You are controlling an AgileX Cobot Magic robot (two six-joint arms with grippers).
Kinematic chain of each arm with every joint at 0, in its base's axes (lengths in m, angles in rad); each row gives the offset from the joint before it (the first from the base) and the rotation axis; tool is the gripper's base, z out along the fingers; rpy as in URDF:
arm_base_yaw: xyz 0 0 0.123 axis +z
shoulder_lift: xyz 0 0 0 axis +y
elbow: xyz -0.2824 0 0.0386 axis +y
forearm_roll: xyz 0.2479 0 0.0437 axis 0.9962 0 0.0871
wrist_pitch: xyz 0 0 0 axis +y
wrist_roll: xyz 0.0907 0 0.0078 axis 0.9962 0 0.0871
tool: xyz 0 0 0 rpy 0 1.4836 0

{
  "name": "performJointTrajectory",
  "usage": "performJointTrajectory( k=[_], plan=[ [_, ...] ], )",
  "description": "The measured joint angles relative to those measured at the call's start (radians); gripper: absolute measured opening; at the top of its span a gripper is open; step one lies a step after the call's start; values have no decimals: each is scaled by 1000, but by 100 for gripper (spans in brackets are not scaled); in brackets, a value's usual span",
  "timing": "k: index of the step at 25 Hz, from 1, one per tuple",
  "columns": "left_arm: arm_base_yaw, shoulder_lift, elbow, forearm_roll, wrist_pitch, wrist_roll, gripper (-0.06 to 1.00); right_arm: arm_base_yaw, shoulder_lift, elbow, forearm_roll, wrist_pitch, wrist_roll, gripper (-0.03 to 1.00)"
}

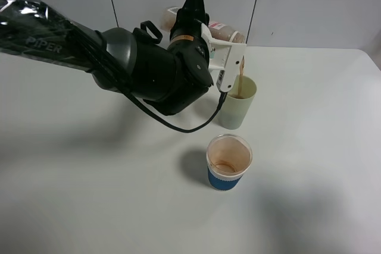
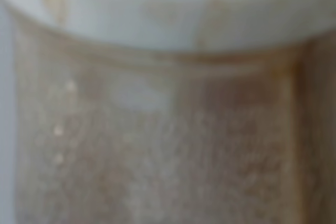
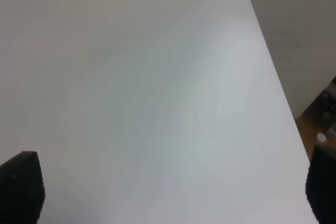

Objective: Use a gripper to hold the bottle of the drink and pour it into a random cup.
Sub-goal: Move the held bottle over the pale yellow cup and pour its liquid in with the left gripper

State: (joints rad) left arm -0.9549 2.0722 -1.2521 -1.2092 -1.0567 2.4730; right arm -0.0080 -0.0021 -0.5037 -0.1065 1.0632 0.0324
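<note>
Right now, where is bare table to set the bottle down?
Free: table right of the pale green cup and blue-sleeved cup; also front-left of the blue-sleeved cup. Crowded: between the cups, and under the tilted bottle and cable.

The bottle (image 1: 228,33) leans over the cup (image 1: 237,111); other cup (image 1: 229,163) in front.
</note>
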Motion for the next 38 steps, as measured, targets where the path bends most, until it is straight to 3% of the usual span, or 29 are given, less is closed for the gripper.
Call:
performJointTrajectory(
  k=[38],
  plan=[
    [0, 0, 0, 57, -50, 28, 33, 0, 0, 0, 0, 0, 0, 99]
  ],
)
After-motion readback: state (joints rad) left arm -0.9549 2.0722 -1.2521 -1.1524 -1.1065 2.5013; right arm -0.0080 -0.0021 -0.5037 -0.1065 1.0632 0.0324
